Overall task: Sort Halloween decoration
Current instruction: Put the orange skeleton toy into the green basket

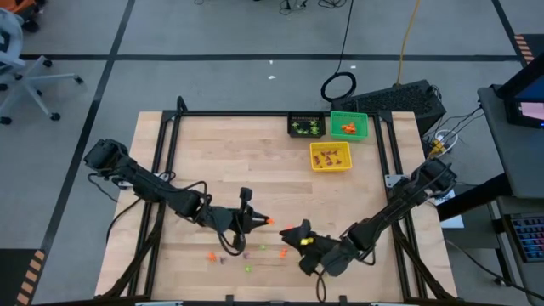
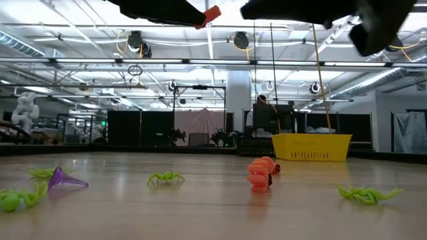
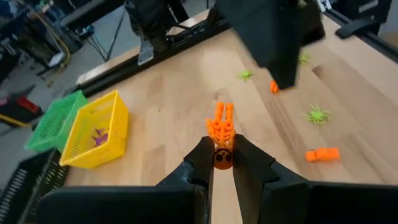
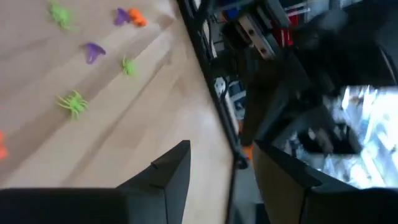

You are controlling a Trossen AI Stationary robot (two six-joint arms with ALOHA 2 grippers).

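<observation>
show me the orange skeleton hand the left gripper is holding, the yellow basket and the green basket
orange skeleton hand (image 3: 221,127): left wrist view, on the finger bones above the gripper tips.
yellow basket (image 3: 122,122): left wrist view, on its near side wall.
green basket (image 1: 360,125): high view, on its right rim.

Three square bins (image 1: 331,155) (black, green, yellow), two arms (image 1: 161,189), and several scattered trinkets (image 2: 165,177) too small to count.

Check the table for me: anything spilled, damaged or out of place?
Nothing stands out. Loose trinkets lie scattered near the front edge, awaiting sorting. The left gripper holds an orange skeleton hand; the right gripper is open.
</observation>
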